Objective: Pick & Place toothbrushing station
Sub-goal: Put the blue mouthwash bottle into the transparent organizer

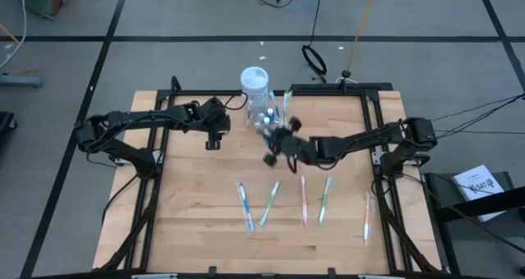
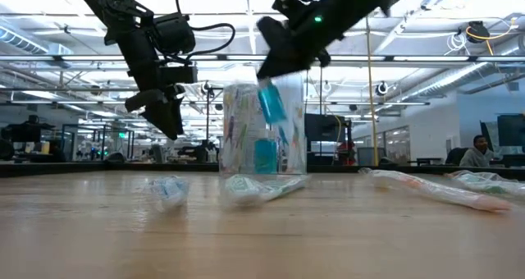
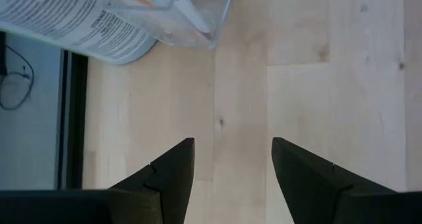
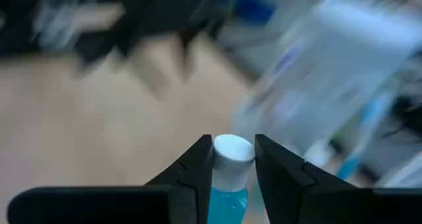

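My right gripper (image 1: 273, 150) is shut on a small teal tube with a white cap (image 4: 232, 153), held in the air just in front of the clear plastic cup (image 1: 266, 117). In the low view the tube (image 2: 271, 103) hangs above the cup (image 2: 264, 148), which holds toothbrushes and another teal tube. My left gripper (image 1: 214, 138) hovers open and empty to the left of the cup, over bare table (image 3: 237, 118). Several pastel toothbrushes (image 1: 246, 205) lie flat on the table nearer the front. My right gripper pinches the teal tube between its two fingers at the cap end (image 4: 231, 165). The white cap sits between the fingertips and the teal body (image 4: 228, 204) runs back along the fingers. The fingers slant down from the table's right. The tube is lifted clear of the table and tilted.
A taller clear jar with a white lid (image 1: 255, 80) stands just behind the cup, at the far edge; its printed label shows in the left wrist view (image 3: 79, 23). More toothbrushes lie at the front middle (image 1: 303, 201) and front right (image 1: 367, 217). A person sits in the room behind (image 2: 476, 154).
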Robot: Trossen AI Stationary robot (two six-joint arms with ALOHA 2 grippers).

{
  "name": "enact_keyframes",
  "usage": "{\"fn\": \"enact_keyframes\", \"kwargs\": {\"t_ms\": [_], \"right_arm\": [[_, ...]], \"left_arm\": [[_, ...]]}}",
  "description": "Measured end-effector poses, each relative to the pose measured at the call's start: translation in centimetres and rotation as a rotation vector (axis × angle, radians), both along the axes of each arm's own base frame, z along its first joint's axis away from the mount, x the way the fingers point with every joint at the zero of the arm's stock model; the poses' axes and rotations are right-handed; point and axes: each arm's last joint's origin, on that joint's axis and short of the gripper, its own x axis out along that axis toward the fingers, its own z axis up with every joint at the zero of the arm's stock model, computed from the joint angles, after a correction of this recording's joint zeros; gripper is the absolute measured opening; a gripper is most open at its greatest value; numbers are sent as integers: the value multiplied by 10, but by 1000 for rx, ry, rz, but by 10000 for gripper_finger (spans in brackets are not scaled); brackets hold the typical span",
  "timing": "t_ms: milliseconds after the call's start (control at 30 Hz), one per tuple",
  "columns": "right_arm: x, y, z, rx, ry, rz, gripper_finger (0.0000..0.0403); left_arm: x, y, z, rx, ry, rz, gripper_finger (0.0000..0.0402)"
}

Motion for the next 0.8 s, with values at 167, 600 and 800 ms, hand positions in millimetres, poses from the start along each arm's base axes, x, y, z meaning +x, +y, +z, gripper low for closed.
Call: {"fn": "enact_keyframes", "kwargs": {"t_ms": [167, 600, 800], "right_arm": [[14, -37, 0, -127, -95, -97, 90], [12, -95, 0, -208, -136, -225, 90], [7, -102, -12, -141, -135, -221, 90]], "left_arm": [[0, 0, 0, -30, -23, 59, 209], [-1, -1, -1, -126, -67, 234, 209], [-1, -1, -1, -133, -73, 251, 209]]}}
